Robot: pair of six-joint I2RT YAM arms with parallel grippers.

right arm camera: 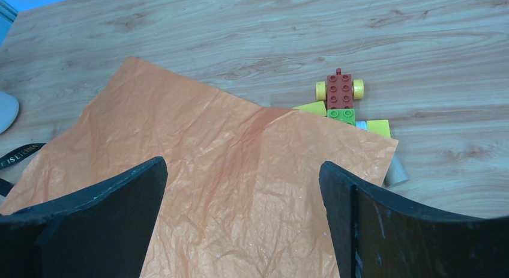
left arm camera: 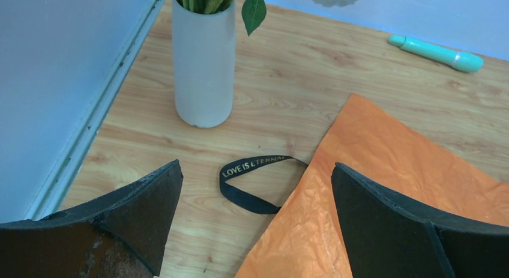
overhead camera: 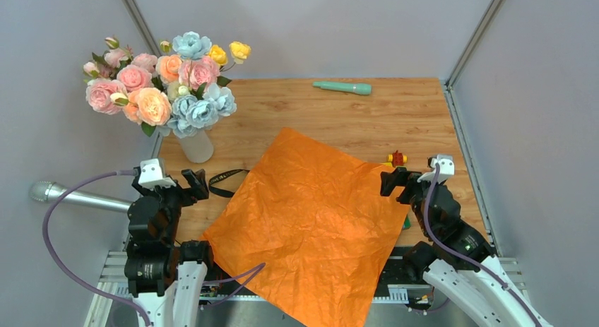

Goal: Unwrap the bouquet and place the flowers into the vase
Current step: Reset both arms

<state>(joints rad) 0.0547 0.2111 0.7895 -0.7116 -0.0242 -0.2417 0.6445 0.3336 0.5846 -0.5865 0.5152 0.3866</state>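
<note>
Black fingers of the left gripper (left arm camera: 257, 170) and the right gripper (right arm camera: 243, 164) frame the bottom of each wrist view, spread wide apart with nothing between them.

The flowers (overhead camera: 159, 83) stand in the vase (overhead camera: 197, 145), stems down inside it and blooms fanning up and out toward ten o'clock. The vase is upright at about ten o'clock on the table (overhead camera: 395, 115), close to the left wall. Just beside it toward five o'clock lies the black strap (left arm camera: 255, 164), loose, with one end tucked under the orange paper (overhead camera: 311, 214). That sheet is spread flat from the centre down to six o'clock, its near corner hanging over the table edge. Toy blocks (right arm camera: 340, 98) peek out at its three o'clock corner, and a teal stick (overhead camera: 342, 87) lies well apart at one o'clock.

Judging from this, both parts of the task look done: wrapping off, flowers housed. What remains seems to be only holding the arms clear. Any further left-arm move calls for care, since a brush could tip the tall, top-heavy vase.
</note>
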